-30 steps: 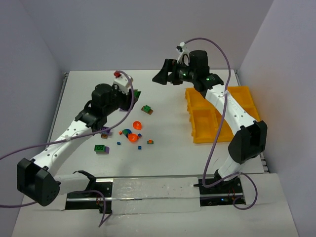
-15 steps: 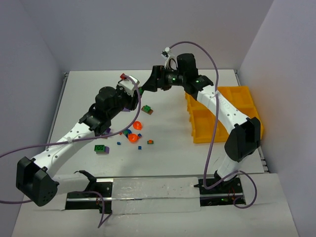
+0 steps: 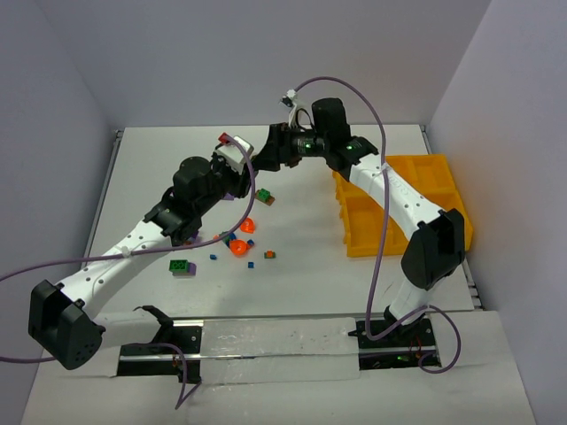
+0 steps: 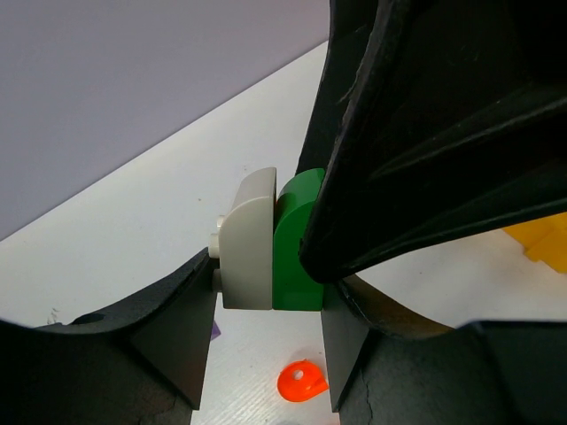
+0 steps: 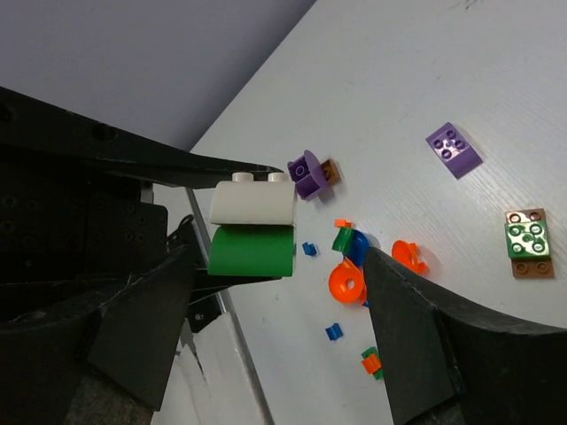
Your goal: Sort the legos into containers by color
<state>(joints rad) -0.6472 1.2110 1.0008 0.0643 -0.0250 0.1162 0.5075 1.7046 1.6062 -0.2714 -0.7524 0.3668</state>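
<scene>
Swinging away from the yellow tray (image 3: 372, 248), the right gripper (image 3: 268, 152) has come leftward to meet the left gripper (image 3: 246, 170), well left of the tray's far corner and above the table (image 3: 159, 159). The left fingers clamp a two-brick stack (image 5: 252, 232), its white brick (image 4: 248, 243) against one pad and its green brick (image 4: 297, 239) against the other. The right jaws stand wide, straddling that stack with a gap on each side. Loose legos, among them an orange dish (image 3: 237, 248) and a green-and-brown brick (image 3: 263, 197), lie on the table left of the tray.
</scene>
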